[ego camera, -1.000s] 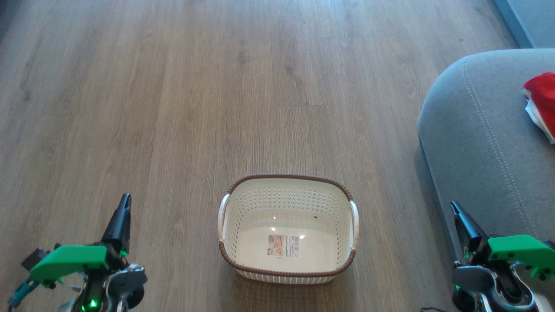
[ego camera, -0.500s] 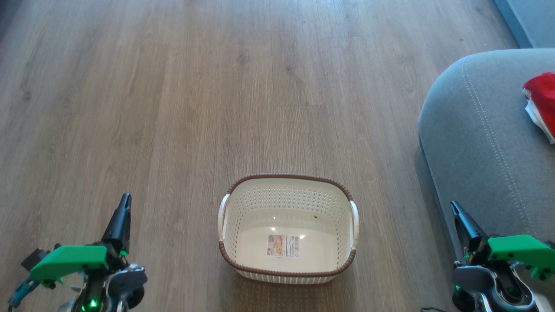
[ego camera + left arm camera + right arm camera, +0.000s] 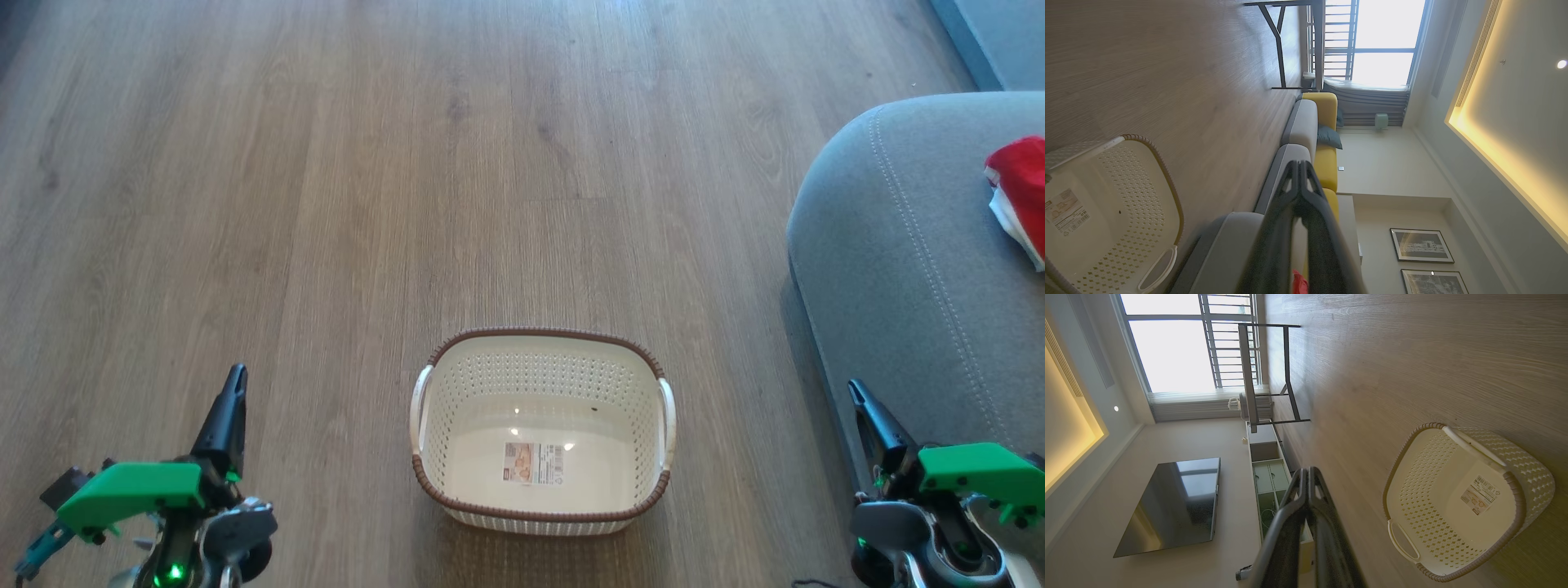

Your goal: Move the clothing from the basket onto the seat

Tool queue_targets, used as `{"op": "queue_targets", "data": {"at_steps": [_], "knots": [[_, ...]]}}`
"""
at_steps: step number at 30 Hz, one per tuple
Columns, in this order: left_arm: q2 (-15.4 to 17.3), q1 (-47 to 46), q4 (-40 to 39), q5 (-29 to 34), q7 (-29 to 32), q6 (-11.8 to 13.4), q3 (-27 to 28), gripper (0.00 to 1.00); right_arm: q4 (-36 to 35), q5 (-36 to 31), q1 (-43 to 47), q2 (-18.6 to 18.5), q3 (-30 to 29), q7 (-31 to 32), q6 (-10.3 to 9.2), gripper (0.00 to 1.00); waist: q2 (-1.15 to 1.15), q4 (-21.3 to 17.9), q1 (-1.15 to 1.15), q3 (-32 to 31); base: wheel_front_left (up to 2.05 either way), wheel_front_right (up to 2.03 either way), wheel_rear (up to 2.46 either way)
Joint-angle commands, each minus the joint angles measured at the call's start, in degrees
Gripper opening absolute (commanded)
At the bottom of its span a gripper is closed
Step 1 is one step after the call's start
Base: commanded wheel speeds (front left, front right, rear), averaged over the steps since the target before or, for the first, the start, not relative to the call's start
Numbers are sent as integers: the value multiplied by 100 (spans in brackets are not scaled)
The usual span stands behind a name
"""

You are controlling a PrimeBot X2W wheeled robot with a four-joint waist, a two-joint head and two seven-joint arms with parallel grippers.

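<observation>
The cream basket (image 3: 540, 355) with its brown rim stands on the wooden floor in the head view, holding nothing but a paper label (image 3: 533, 463). The red and white clothing (image 3: 1020, 192) lies on the grey seat (image 3: 898, 269) at the right edge. My left gripper (image 3: 233, 380) rests at lower left, shut and holding nothing, well apart from the basket. My right gripper (image 3: 855, 389) rests at lower right beside the seat's front, shut and holding nothing. The basket (image 3: 1122, 212) and a red scrap of clothing (image 3: 1299, 282) appear in the left wrist view behind my left gripper (image 3: 1300, 165). The basket (image 3: 1461, 502) shows beside my right gripper (image 3: 1306, 471).
Bare wooden floor (image 3: 408, 163) stretches ahead and to the left of the basket. A grey and yellow sofa (image 3: 1310, 130) runs along the wall. A dark-legged table (image 3: 1265, 375) stands near the window, with a television (image 3: 1171, 502) and low cabinet (image 3: 1265, 477) opposite.
</observation>
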Motion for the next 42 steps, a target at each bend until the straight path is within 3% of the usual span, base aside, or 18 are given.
{"op": "queue_targets", "data": {"at_steps": [1,42], "knots": [[25,-320,-197,-9,40,-38,207,0,-211,33,-284,-38,96,43,40,0,0,0,0,0,0,0,0],[21,-320,-197,-5,44,-38,211,0,-211,34,-284,-38,97,43,40,0,0,0,0,0,0,0,0]]}}
